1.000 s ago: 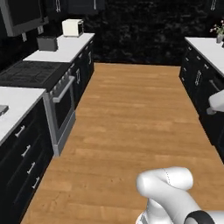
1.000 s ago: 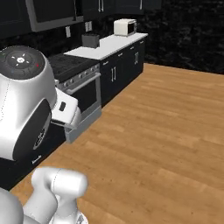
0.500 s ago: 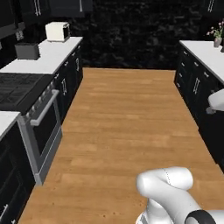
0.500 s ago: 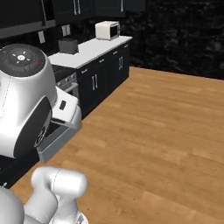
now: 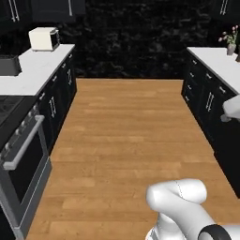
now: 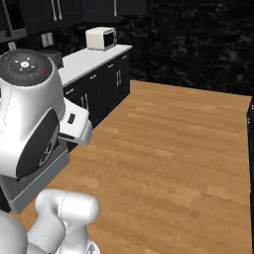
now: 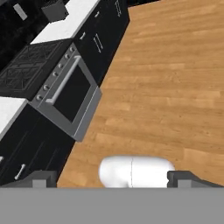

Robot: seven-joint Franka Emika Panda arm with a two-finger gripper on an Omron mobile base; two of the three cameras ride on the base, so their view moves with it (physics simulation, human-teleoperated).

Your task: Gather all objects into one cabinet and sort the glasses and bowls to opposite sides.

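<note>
Risk now is the base clipping the oven [image 7: 70, 98] at 9 o'clock. Gripper [image 7: 111, 178] jaws stand wide, empty. Where mugs, bowls or target cabinet lie, I cannot tell.

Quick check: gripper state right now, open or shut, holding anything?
Gripper: open, fingertips wide apart in the hand view, nothing between them.
</note>
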